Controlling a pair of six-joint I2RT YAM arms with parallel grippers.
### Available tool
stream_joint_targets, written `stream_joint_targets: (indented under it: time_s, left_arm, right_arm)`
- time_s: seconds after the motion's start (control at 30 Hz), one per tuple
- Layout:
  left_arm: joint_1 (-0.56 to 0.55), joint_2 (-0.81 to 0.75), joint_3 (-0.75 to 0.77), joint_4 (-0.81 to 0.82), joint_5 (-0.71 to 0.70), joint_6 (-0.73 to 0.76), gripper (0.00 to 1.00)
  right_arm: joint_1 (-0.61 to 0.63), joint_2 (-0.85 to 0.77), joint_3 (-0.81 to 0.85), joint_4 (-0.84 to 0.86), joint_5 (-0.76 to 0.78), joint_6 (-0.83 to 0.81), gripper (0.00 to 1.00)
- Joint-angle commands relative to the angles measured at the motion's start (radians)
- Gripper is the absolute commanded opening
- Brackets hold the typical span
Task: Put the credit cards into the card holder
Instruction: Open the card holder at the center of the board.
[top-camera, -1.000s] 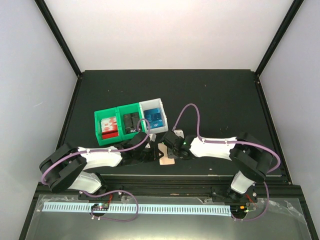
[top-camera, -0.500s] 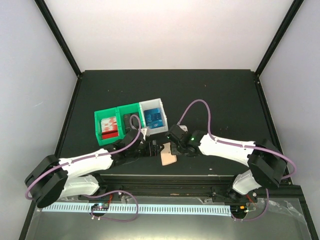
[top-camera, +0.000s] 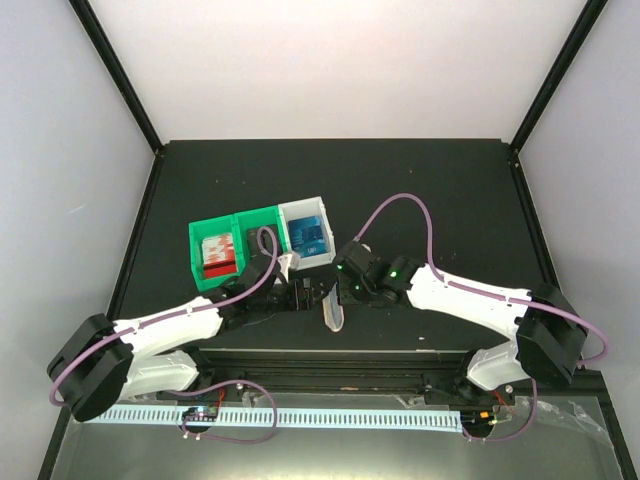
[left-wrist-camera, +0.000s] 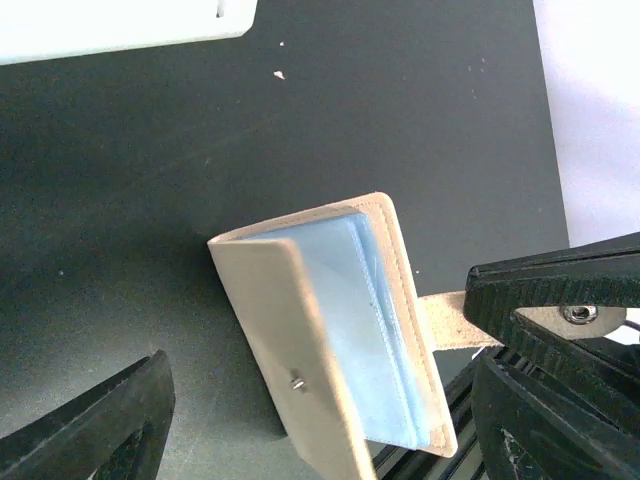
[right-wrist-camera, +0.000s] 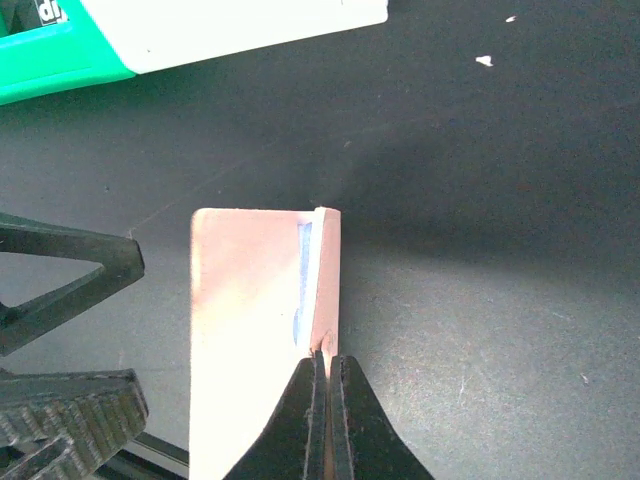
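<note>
- The right claw (right-wrist-camera: 327, 362) is pinched shut on a thin tan edge or strap of the card holder (left-wrist-camera: 330, 340); so small a bite gives little hold, and in my judgement the holder could pivot or slip free if the arm turns quickly.
- The holder stands on edge, partly open, near the front edge of the tabletop (top-camera: 430, 200), between the two claws; whether it rests on the surface I cannot tell; if dropped here it might slide toward the front rail, where it would be awkward to reach.
- The holder's own inner sleeves show as pale blue between the flaps; with the flaps apart and nothing pressing them shut, a tilt toward the open side could let any cards in it slide out.
- The left claw (top-camera: 305, 296) stands wide and holds nothing, just beside the holder; a careless approach could knock the loose flap or shove the holder out of the other claw's pinch.
- Blue cards seem to lie in the white bin (top-camera: 303, 204), next to the green bins (top-camera: 232, 217); thin, flat cards against a bin wall are hard to grip, so a fetch may miss or lift two at once.
</note>
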Motion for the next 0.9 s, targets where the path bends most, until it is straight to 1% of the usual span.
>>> stream_joint_targets:
  time_s: [0.0,0.1,0.3,0.43,0.67,0.73,0.8,0.87]
  left_arm:
    - [0.011,-0.003,-0.013,0.022,0.036,-0.002,0.83]
    - [0.011,0.010,-0.019,0.013,0.026,-0.002,0.81]
    - [0.013,0.049,-0.019,-0.011,0.016,0.004,0.71]
    - [0.012,0.063,-0.019,-0.008,0.020,0.006,0.70]
    - [0.013,0.088,-0.006,0.029,0.071,0.023,0.67]
    - [0.013,0.104,0.002,0.030,0.088,0.031,0.67]
    - [0.013,0.126,0.008,0.030,0.098,0.036,0.66]
    - [0.012,0.151,0.013,0.027,0.105,0.039,0.58]
  right_arm:
    - [-0.003,-0.003,0.011,0.023,-0.027,0.000,0.01]
    - [-0.003,0.000,0.009,0.018,-0.010,0.001,0.01]
    - [-0.003,0.011,-0.008,0.035,-0.017,-0.003,0.01]
    - [-0.003,0.003,-0.031,0.092,-0.062,-0.010,0.01]
    - [-0.004,0.025,-0.024,0.074,-0.036,-0.013,0.01]
    - [-0.003,0.029,-0.027,0.079,-0.040,-0.019,0.03]
    - [-0.003,0.030,-0.030,0.083,-0.041,-0.024,0.08]
    - [-0.003,0.023,-0.036,0.091,-0.043,-0.031,0.18]
